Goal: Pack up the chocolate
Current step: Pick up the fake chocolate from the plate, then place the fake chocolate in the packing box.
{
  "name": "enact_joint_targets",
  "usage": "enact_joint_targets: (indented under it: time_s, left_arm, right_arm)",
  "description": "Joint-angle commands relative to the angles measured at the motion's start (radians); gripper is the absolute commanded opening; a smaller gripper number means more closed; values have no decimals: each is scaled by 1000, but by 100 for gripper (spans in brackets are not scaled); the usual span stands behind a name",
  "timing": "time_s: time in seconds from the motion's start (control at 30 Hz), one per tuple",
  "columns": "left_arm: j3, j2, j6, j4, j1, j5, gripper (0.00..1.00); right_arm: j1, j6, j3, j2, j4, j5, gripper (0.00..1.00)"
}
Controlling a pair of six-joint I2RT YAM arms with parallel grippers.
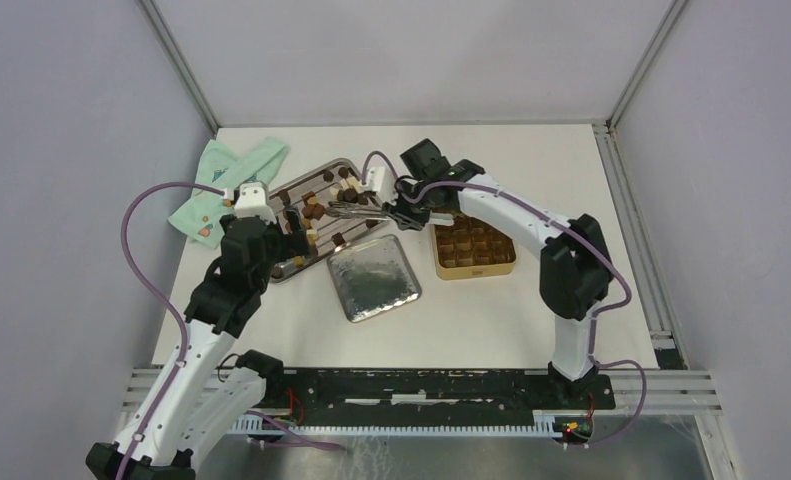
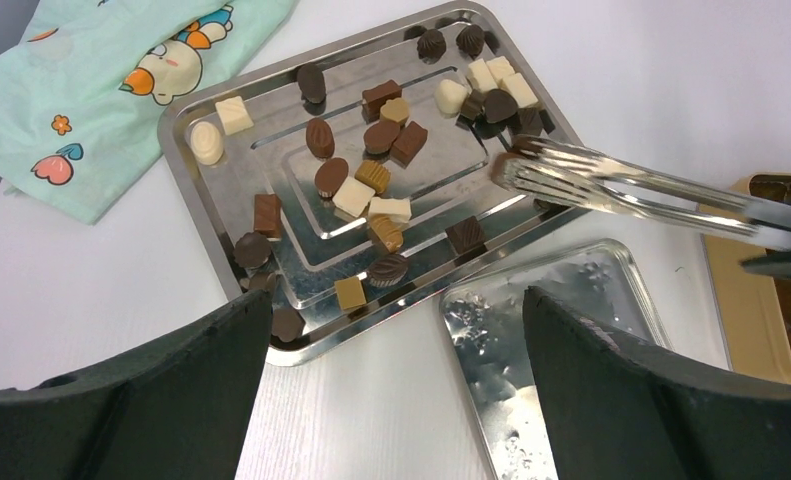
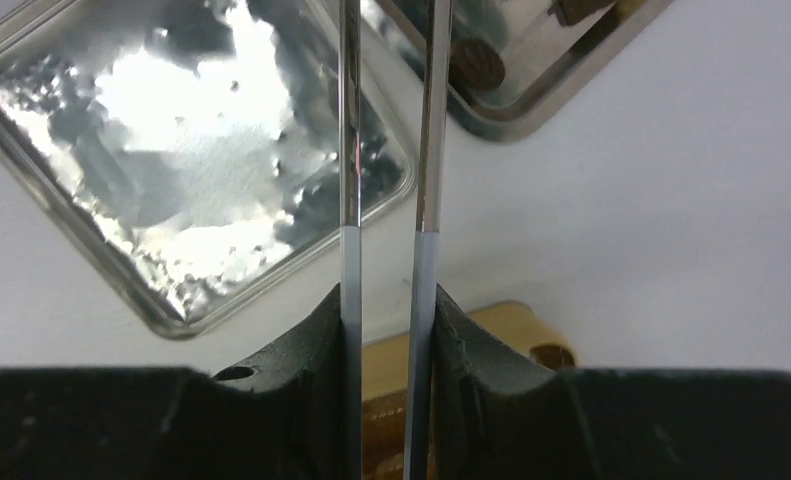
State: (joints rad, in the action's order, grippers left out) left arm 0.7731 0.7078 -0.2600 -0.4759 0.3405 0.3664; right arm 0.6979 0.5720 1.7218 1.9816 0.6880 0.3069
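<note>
— On the white bench (image 1: 491,320), where does the chocolate (image 2: 354,197) lie?

— The pieces in plain view sit loose in the steel tray (image 2: 441,168), left of centre. Dark, mid-brown and cream pieces are scattered singly over its floor, with a tight cluster in its far right corner.

— And around the tray?

— A mint-green cloth (image 2: 101,90) with cartoon prints lies just beside its far left corner. A silvery square lid (image 1: 373,280) lies hollow side up just beside the tray's near right side. A gold tin (image 1: 451,271) stands to the right of the lid, a little apart. Its grid of cells looks brown, but whether pieces fill them cannot be told from above.

— What about the right pincer (image 3: 386,305)?

— It is clenched on a pair of metal tongs (image 2: 611,188). Its fingers press the two arms near their back end, so the arms run close and parallel. The tongs reach leftward from the tin's side toward the tray. Their toothed tips hang at the tray's right rim, next to the cluster of dark and cream pieces. Whether a piece is caught between the tips cannot be told.

— And the left pincer (image 2: 391,310)?

— Released, with its jaws spread wide and nothing between them. It hovers over the tray's near side, and both fingers are clear of the chocolate.
</note>
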Motion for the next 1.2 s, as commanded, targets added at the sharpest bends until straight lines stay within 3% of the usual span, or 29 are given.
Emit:
enact_joint_targets:
  time_s: [0.0, 0.23, 0.5, 1.17]
  left_arm:
    - [9, -14, 46, 41, -8, -3, 100]
    - [8, -16, 46, 42, -8, -4, 100]
    - [4, -5, 47, 44, -8, -3, 100]
    - [4, 27, 51, 37, -9, -8, 100]
  right_arm:
    - [-60, 6, -183, -223, -89, 114, 6]
    - [-255, 36, -512, -502, -160, 267, 6]
    - [-457, 19, -721, -671, -218, 338, 7]
    - [-541, 4, -827, -737, -237, 214, 8]
